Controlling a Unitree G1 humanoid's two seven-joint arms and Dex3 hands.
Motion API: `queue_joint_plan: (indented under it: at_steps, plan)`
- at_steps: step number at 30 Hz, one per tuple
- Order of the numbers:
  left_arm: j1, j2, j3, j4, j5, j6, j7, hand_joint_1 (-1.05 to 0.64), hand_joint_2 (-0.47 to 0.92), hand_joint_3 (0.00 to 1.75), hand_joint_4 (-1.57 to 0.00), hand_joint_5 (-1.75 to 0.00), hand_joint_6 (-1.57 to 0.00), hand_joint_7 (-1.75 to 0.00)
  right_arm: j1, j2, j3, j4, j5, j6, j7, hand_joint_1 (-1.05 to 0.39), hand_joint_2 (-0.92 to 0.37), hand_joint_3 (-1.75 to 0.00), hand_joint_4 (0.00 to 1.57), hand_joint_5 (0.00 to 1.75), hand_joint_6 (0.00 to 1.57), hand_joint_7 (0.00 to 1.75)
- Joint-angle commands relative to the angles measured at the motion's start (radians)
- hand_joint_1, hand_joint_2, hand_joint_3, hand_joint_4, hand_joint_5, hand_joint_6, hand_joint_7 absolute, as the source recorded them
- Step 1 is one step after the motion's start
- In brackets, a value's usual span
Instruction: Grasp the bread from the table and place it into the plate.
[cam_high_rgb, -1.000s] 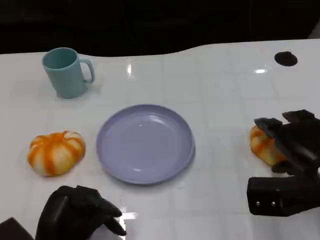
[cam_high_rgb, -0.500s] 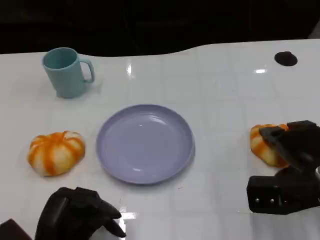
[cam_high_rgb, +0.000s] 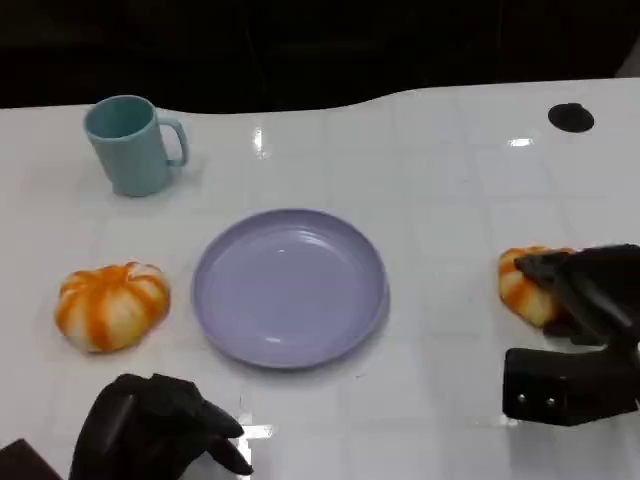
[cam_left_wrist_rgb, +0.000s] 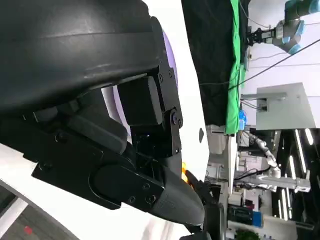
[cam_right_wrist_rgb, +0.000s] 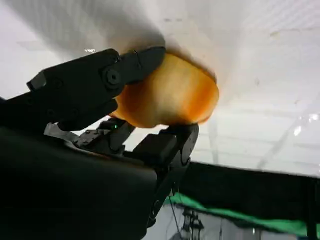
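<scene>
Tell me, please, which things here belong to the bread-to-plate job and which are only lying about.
For the job:
- bread, with the right hand closed around it
- plate
- bread on the left, also a candidate

Lying about:
- cup
- dark spot on the table
- left hand, idle

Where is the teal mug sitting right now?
In the head view, the teal ceramic mug stands upright at the table's far left, beyond the round lilac plate and the orange-striped bread roll.
</scene>
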Motion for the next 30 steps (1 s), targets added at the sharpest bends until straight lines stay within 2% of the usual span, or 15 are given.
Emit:
queue_joint_plan:
  at_steps: [1, 2, 4, 5, 7, 11, 17, 18, 19, 20, 21, 23, 30]
  plan:
    - [0.004, 0.012, 0.002, -0.003, 0.001, 0.006, 0.010, -1.05, 0.89, 0.00, -1.56, -0.46, -1.57, -0.25, -0.030, -0.010, 0.036, 0.092, -0.014, -0.062, -0.109, -0.05, -0.87, -0.01, 1.00, 1.33, 1.44, 0.07]
    - [0.004, 0.012, 0.002, -0.002, 0.002, 0.004, 0.011, -1.05, 0.89, 0.00, -1.56, -0.46, -1.57, -0.25, -0.036, -0.010, 0.045, 0.111, -0.021, -0.072, -0.142, -0.05, -0.87, -0.01, 0.94, 1.53, 1.43, 0.20]
    - [0.004, 0.011, 0.002, -0.001, 0.003, 0.000, 0.011, -1.05, 0.89, 0.00, -1.56, -0.46, -1.57, -0.25, -0.048, -0.004, 0.060, 0.150, -0.026, -0.090, -0.208, -0.04, -0.83, -0.01, 0.91, 1.70, 1.04, 1.09]
    - [0.004, 0.010, 0.002, -0.001, 0.004, 0.000, 0.012, -1.05, 0.90, 0.00, -1.56, -0.46, -1.57, -0.25, -0.052, -0.001, 0.064, 0.165, -0.026, -0.095, -0.233, -0.05, -0.81, -0.02, 0.90, 1.72, 0.94, 1.29]
    - [0.004, 0.010, 0.001, -0.002, 0.004, 0.002, 0.013, -1.05, 0.90, 0.00, -1.56, -0.46, -1.57, -0.25, -0.056, 0.009, 0.064, 0.187, -0.016, -0.112, -0.280, -0.05, -0.80, -0.03, 0.89, 1.74, 0.85, 1.47]
    - [0.005, 0.009, 0.000, -0.004, -0.002, 0.006, 0.006, -1.05, 0.89, 0.00, -1.56, -0.45, -1.57, -0.25, -0.057, 0.022, 0.061, 0.188, -0.001, -0.137, -0.341, -0.05, -0.83, -0.05, 0.92, 1.75, 0.84, 1.53]
    - [0.007, 0.008, 0.000, -0.008, 0.002, 0.011, 0.013, -1.05, 0.88, 0.00, -1.56, -0.45, -1.57, -0.26, -0.042, 0.036, 0.045, 0.147, 0.032, -0.220, -0.433, -0.03, -0.82, -0.08, 0.98, 1.75, 0.87, 1.55]
    - [0.007, 0.008, 0.000, -0.007, 0.002, 0.009, 0.012, -1.05, 0.89, 0.00, -1.56, -0.45, -1.57, -0.26, -0.037, 0.041, 0.037, 0.134, 0.049, -0.239, -0.431, -0.06, -0.68, -0.42, 0.99, 1.75, 0.87, 1.55]
    - [0.007, 0.008, 0.000, -0.007, 0.003, 0.008, 0.012, -1.05, 0.89, 0.00, -1.56, -0.45, -1.57, -0.26, -0.032, 0.045, 0.030, 0.120, 0.063, -0.253, -0.426, -0.04, -0.47, -0.82, 1.00, 1.75, 0.89, 1.53]
    - [0.007, 0.009, 0.000, -0.007, 0.002, 0.009, 0.011, -1.05, 0.89, 0.00, -1.57, -0.45, -1.57, -0.26, -0.024, 0.053, 0.017, 0.097, 0.088, -0.277, -0.414, -0.02, -0.32, -1.10, 1.01, 1.75, 0.91, 1.51]
    - [0.008, 0.009, 0.000, -0.008, 0.002, 0.010, 0.010, -1.05, 0.89, 0.00, -1.57, -0.45, -1.57, -0.26, -0.017, 0.060, 0.006, 0.077, 0.110, -0.295, -0.401, 0.00, -0.26, -1.21, 1.02, 1.75, 0.91, 1.51]
    - [0.009, 0.010, -0.001, -0.009, 0.002, 0.011, 0.009, -1.05, 0.89, 0.00, -1.56, -0.45, -1.57, -0.26, -0.001, 0.073, -0.012, 0.027, 0.152, -0.316, -0.362, 0.02, -0.22, -1.33, 1.02, 1.75, 0.91, 1.53]
    - [0.007, 0.012, -0.001, -0.007, 0.002, 0.012, 0.008, -1.05, 0.89, 0.00, -1.56, -0.45, -1.57, -0.26, 0.037, 0.116, -0.047, -0.130, 0.227, -0.356, -0.246, 0.05, -0.18, -1.47, 1.03, 1.75, 0.82, 1.72]
